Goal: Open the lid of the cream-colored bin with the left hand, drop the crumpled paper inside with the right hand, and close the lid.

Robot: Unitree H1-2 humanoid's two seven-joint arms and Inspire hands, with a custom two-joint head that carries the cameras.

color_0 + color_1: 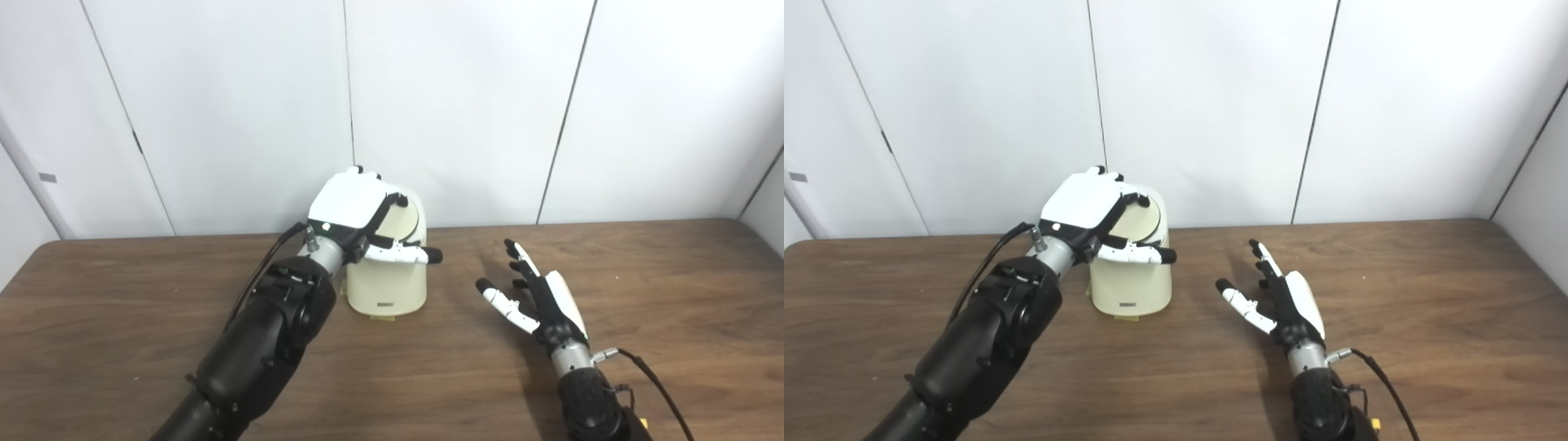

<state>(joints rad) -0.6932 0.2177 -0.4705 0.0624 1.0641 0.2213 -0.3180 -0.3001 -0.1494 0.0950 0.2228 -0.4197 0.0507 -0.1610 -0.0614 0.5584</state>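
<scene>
A: The left hand (355, 211) drapes over the lid (401, 222); a real grasp I cannot tell. The right hand (539, 294) is spread, holding nothing.

B: The cream-colored bin (386, 285) stands far-centre on the table (643, 294), likely light, smooth plastic. Take the lid's edge. No crumpled paper in sight.

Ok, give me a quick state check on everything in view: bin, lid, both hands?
cream-colored bin: upright on the table.
lid: tilted, whether open or closed is unclear.
left hand: draped over the lid's top, fingers curled behind it.
right hand: open, empty, fingers spread above the table right of the bin; no paper visible.
</scene>
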